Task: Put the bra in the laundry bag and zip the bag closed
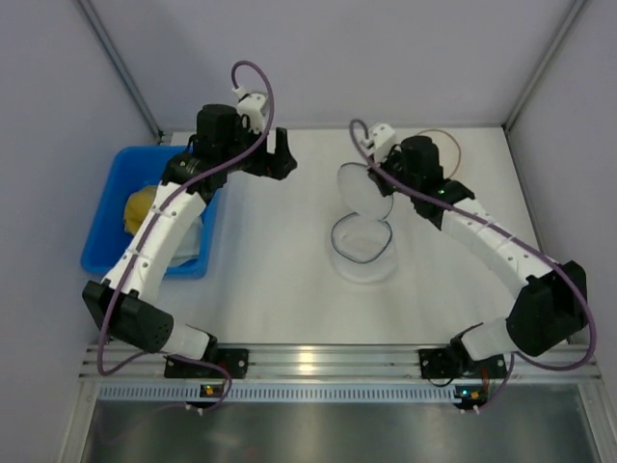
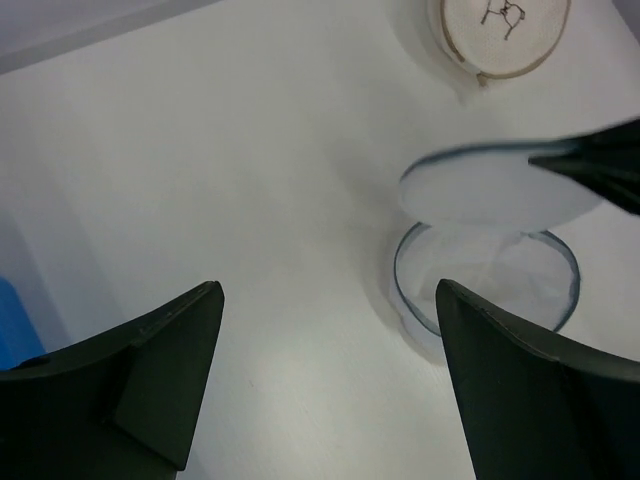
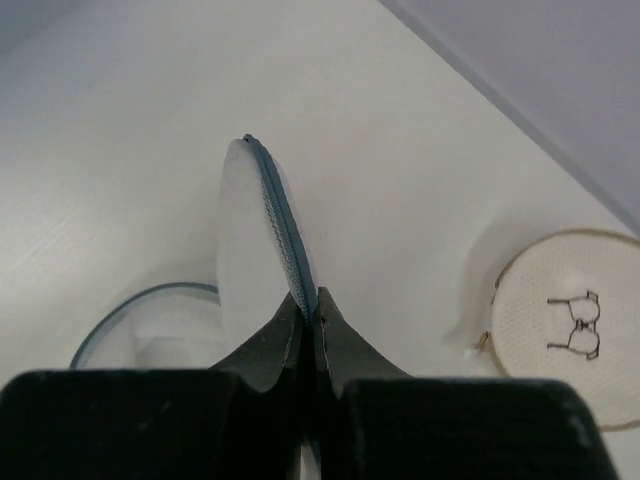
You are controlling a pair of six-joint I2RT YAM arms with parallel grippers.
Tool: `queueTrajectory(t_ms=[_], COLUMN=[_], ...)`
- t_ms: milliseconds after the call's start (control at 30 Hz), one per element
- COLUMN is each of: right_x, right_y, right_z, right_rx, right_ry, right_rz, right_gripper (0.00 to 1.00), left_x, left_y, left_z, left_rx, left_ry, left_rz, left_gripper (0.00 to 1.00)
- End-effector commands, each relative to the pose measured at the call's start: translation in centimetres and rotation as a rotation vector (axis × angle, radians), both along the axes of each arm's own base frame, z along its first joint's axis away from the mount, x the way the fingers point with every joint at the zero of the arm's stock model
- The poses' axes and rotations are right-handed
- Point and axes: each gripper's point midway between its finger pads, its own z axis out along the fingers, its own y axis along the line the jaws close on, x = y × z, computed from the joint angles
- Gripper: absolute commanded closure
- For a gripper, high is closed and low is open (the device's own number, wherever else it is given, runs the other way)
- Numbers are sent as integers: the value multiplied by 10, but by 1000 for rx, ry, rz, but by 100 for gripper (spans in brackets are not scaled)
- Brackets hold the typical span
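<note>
The laundry bag (image 1: 364, 249) lies open mid-table, a round white mesh pouch with a dark zipper rim. My right gripper (image 1: 381, 178) is shut on the zipper rim of its upper flap (image 3: 250, 240) and holds the flap raised on edge above the base (image 3: 150, 320). The right fingertips (image 3: 310, 300) pinch the zipper tape. My left gripper (image 1: 280, 159) is open and empty, hovering above bare table left of the bag (image 2: 490, 275). A pale fabric piece (image 1: 196, 236) in the blue bin may be the bra, but the left arm partly hides it.
A blue bin (image 1: 101, 241) stands at the left edge and holds a yellow cloth lump (image 1: 140, 207). A white disc with a tan rim and small dark marks (image 2: 505, 35) lies at the back right, behind the right gripper (image 2: 600, 160).
</note>
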Motion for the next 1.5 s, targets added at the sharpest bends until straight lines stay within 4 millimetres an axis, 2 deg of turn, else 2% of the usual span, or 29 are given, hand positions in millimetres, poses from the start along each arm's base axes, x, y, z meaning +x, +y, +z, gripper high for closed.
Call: queueTrajectory(t_ms=[0,33,67,133,167,300,433,467,533,667,833,867,900,933,967,1000,1033,1067,1100,1233,1467], right_x=[15,15,22,19,20,16,14,14,13,18,26,28,26,23,23,19,10,8,-2,-16,-27], right_y=[-23,-28,-45,-50,-55,-58,-65,-69,-71,-83,-111,-124,-130,-138,-155,-162,-167,-173,-174,-179,-186], right_z=[62,61,62,63,61,46,21,18,10,5,-6,-9,-8,-17,-20,-19,-38,-40,-53,-66,-72], right_rx=[451,557,614,743,779,924,1019,1030,1059,1103,1163,1186,1207,1235,1269,1298,1326,1355,1365,1417,1432], right_ry=[87,159,174,232,250,367,469,477,503,515,538,534,532,555,538,532,573,564,589,608,596], right_rz=[-185,-237,-289,-329,-353,-416,-495,-512,-538,-592,-724,-760,-775,-819,-856,-871,-919,-931,-953,-991,-1006], right_gripper=[100,100,100,100,100,100,100,100,100,100,100,100,100,100,100,100,100,100,100,100,100], left_x=[-13,-26,-38,-49,-58,-77,-92,-97,-102,-111,-112,-108,-106,-103,-100,-98,-97,-96,-95,-88,-75], left_y=[-17,-27,-32,-41,-49,-78,-106,-115,-124,-127,-125,-122,-122,-121,-120,-121,-123,-126,-128,-146,-174], left_z=[-15,-22,-39,-52,-66,-89,-112,-125,-142,-169,-171,-171,-170,-169,-169,-168,-171,-171,-173,-187,-193], left_rx=[-90,-133,-168,-209,-217,-244,-260,-259,-288,-320,-304,-294,-290,-283,-276,-279,-280,-285,-286,-312,-332], left_ry=[19,66,142,210,266,367,478,538,630,722,700,678,664,651,636,634,645,652,660,709,715], left_rz=[-60,-121,-126,-152,-165,-211,-239,-233,-206,-170,-149,-131,-125,-120,-107,-109,-106,-108,-108,-110,-141], left_gripper=[11,14,21,27,28,28,27,28,28,29,29,29,29,29,30,31,32,32,33,34,42])
